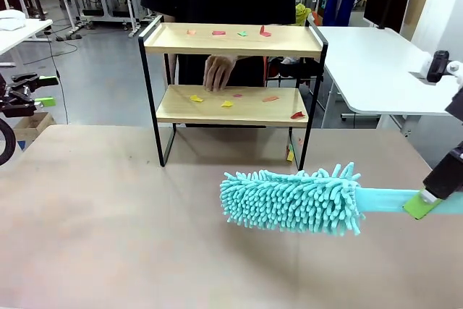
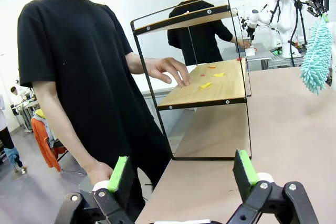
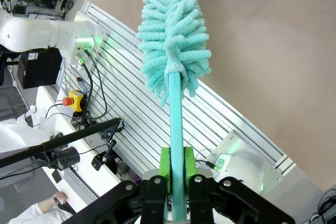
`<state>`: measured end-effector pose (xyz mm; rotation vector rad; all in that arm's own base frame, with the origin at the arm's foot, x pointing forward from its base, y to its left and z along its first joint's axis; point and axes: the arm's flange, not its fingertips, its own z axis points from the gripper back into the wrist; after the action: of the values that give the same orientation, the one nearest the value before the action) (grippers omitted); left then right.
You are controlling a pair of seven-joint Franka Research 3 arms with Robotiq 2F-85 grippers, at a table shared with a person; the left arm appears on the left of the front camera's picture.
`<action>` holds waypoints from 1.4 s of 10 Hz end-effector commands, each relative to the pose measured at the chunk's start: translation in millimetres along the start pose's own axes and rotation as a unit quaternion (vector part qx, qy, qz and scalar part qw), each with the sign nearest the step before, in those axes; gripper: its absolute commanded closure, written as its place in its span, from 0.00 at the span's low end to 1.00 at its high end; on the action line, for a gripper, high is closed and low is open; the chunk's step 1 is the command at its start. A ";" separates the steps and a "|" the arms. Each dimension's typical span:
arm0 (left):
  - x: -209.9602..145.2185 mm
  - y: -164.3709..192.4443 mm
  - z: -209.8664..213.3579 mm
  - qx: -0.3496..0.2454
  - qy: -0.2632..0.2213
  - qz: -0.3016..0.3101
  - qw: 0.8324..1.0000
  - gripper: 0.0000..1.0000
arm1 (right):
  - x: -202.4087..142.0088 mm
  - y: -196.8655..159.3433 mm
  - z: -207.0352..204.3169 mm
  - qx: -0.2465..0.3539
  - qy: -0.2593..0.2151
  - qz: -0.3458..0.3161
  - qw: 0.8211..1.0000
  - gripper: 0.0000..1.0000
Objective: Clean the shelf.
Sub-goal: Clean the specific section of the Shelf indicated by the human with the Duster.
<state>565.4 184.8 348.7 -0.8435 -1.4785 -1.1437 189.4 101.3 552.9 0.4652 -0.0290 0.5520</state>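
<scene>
My right gripper point(image 1: 423, 204) is pinched narrow on the flat handle of the turquoise microfibre duster with the shaggy noodle head point(image 1: 293, 200). The head is held well above the brown tabletop point(image 1: 101, 222), in front of the shelf and apart from it. That small two-tier rack of light wooden boards in a thin black metal frame point(image 1: 173, 38) stands at the far side of the table. Small coloured paper scraps lie on its upper board point(image 1: 219, 32) and on its lower one point(image 1: 196, 98).

I judge the upper board the place to start. I should raise the head to board height, bring it in level and draw it across with light pressure, so the rack doesn't slide. The frame rises at both ends, so pushing the scraps off a long edge looks easier. The person's hand point(image 1: 217, 72) rests on the lower board (so I should keep clear there for now). My left gripper point(image 1: 45, 90) stands wide and empty off to the left, and could steady the frame.
</scene>
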 end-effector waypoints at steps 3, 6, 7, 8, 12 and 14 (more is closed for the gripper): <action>3.9 -1.9 -0.5 0.001 -0.001 -0.002 1.000 0.00 | 5.6 19.2 -1.6 0.010 -0.031 -0.009 0.999 0.87; 3.9 -1.9 -0.5 0.001 -0.001 -0.002 1.000 0.00 | 9.9 71.3 -7.3 0.030 -0.120 -0.027 0.992 0.87; 3.9 -1.9 -0.5 0.001 -0.001 -0.002 1.000 0.00 | 14.3 87.6 -14.5 0.023 -0.143 -0.042 0.989 0.87; 3.9 -1.9 -0.5 0.001 -0.001 -0.002 1.000 0.00 | 22.2 102.2 -24.8 0.011 -0.170 -0.059 0.984 0.87; 3.9 -1.9 -0.5 0.001 -0.001 -0.002 1.000 0.00 | 70.7 139.2 -67.7 -0.003 -0.247 -0.117 0.962 0.87; 3.9 -1.9 -0.5 0.001 -0.001 -0.002 1.000 0.00 | 97.9 148.1 -81.6 -0.005 -0.277 -0.145 0.950 0.87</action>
<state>565.3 184.8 348.5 -0.8438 -1.4784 -1.1435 177.6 279.9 555.5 0.5532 -0.4686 0.1639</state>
